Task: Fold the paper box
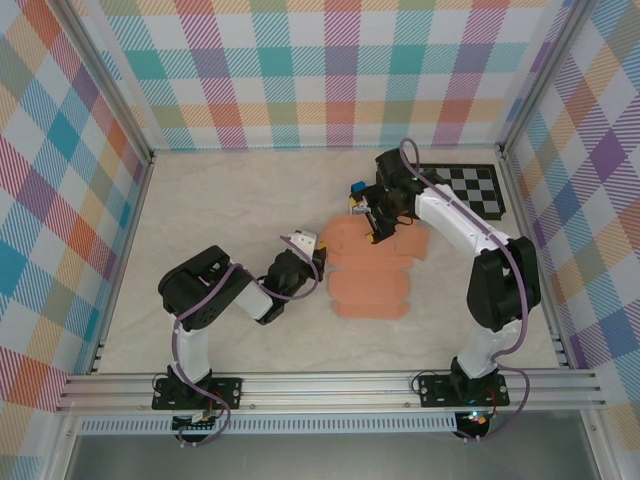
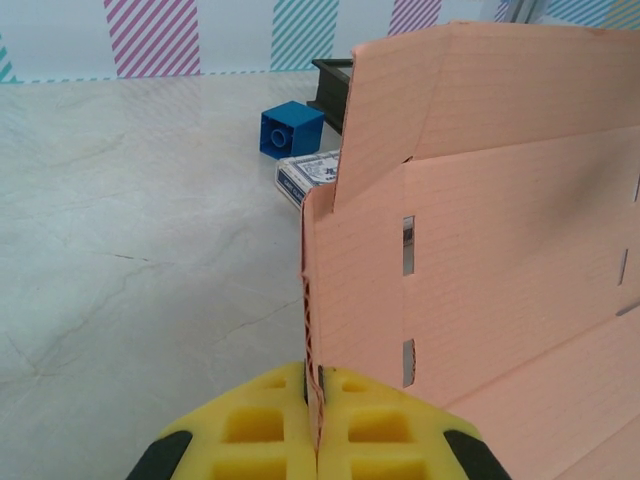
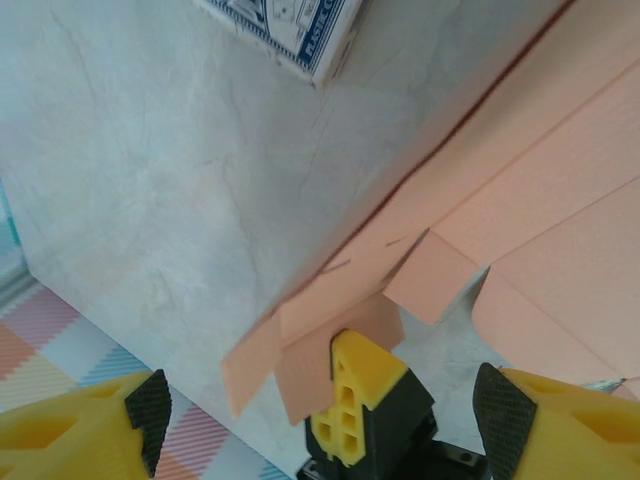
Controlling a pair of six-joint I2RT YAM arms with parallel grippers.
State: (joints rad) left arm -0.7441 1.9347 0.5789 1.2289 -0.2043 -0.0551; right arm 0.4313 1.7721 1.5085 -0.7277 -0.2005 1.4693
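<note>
At table (image 1: 230, 210) centre, left gripper (image 2: 315, 425) clamped on paper box (image 2: 500, 250), right gripper (image 3: 322, 410) apart.

- the paper box (image 2: 480, 250) runs off the right and bottom edges of the left wrist view; its raised panel hides part of the card pack (image 2: 305, 178) and most of a dark thing (image 2: 330, 80) behind it.
- the left hand (image 2: 315, 430) is cut off by the bottom edge there.
- in the right wrist view the card pack is cut by the top edge.
- from above, the right hand (image 1: 372, 230) is too small to tell whether it touches the paper box.
</note>
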